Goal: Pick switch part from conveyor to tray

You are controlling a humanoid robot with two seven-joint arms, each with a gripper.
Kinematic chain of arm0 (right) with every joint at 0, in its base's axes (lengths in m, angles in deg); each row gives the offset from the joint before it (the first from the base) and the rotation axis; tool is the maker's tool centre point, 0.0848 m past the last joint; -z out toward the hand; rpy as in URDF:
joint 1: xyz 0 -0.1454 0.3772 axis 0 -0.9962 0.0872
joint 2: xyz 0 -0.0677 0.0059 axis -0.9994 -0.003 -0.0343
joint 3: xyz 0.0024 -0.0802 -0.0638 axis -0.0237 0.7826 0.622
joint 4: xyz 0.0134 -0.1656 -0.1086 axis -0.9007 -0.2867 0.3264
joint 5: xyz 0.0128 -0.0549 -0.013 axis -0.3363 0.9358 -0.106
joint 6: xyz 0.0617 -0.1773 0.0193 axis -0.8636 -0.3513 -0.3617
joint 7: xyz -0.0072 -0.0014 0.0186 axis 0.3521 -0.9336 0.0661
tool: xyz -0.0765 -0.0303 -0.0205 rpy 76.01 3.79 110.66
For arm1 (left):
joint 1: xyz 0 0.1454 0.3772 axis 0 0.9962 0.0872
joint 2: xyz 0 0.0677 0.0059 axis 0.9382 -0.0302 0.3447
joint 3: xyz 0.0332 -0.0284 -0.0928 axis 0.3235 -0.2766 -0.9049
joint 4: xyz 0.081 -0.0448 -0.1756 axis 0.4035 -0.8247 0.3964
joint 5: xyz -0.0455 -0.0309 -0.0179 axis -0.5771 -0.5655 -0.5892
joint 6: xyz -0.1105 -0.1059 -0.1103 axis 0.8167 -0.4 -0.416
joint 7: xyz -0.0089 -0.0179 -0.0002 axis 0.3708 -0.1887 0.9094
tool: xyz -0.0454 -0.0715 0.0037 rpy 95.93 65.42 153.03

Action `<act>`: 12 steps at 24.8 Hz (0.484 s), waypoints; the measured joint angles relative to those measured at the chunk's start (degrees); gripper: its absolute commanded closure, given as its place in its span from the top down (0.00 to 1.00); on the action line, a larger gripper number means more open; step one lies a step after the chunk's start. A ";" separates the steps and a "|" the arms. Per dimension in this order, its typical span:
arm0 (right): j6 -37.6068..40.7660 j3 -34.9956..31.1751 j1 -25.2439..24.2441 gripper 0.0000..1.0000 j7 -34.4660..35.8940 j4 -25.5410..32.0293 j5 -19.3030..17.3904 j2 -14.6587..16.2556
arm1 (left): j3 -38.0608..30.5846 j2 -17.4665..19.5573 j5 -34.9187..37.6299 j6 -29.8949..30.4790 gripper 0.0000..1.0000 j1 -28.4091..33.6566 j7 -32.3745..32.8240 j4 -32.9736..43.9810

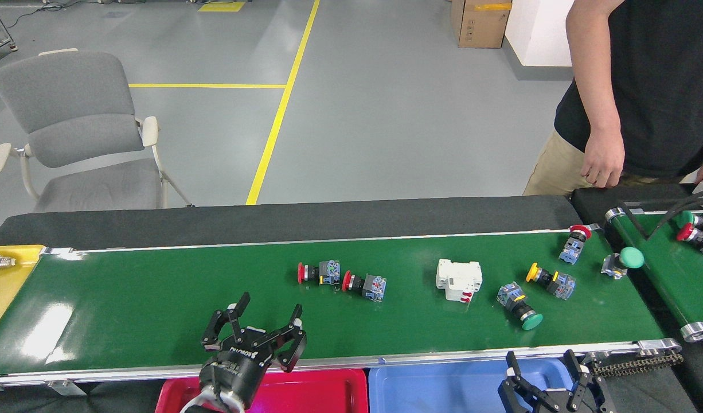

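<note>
No legible text (end effector (265, 317) marking blurred)

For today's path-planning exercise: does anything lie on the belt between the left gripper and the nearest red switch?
Nothing visible does. The left gripper, open, hovers over the conveyor's near edge. The nearest red switch lies up and to its right, with only bare green belt between them. The second red switch lies farther right, off that line.
</note>
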 measured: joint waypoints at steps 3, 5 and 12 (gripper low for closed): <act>-0.14 1.95 4.94 1.00 -2.63 -3.38 0.14 0.46 | 0.10 0.00 0.00 -0.67 1.00 -0.96 0.27 -2.32; -0.22 3.34 7.80 1.00 -4.48 -5.73 0.16 0.46 | 0.14 -0.02 0.01 -0.79 1.00 -2.25 0.33 -4.28; -0.73 8.04 15.40 0.31 -9.91 -12.49 0.26 0.43 | -0.30 -0.02 -0.05 -1.06 1.00 -9.53 0.36 -13.69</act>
